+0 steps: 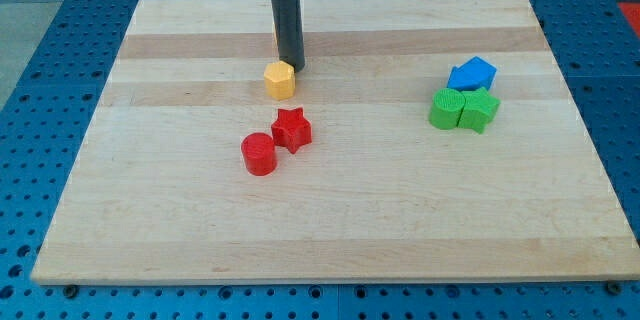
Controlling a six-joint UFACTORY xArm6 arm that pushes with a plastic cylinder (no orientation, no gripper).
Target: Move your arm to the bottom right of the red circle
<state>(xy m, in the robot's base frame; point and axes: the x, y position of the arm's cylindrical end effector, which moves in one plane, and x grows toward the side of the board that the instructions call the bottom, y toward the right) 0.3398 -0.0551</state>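
My tip (291, 66), the lower end of the straight dark rod that serves as the tool, rests on the pale wooden table (330, 230) near the view's top, just above and to the right of the small yellow hexagonal block (280, 80), touching it or nearly so. The tool has nothing that opens or closes; it is a bare rod and holds nothing.

The red cylindrical block (259, 153), the task's circle, sits left of the table's centre, below the yellow block. The red star-shaped block (292, 129) stands at its upper right, touching it or just beside it. Well apart on the view's right are a blue block (472, 73) of uncertain shape and two green blocks (464, 110) pressed together beneath it.

The spot to reach lies below and right of the red cylinder, on bare wood. The risk, as I judge it, is the route. A straight run down from here would pass through the yellow hexagon and then the red star, shoving the star into the cylinder and shifting the very thing the goal is measured from. Swinging out to the view's right first, then coming down past the star, looks safer. Cutting in too tightly at the end could also nudge the cylinder
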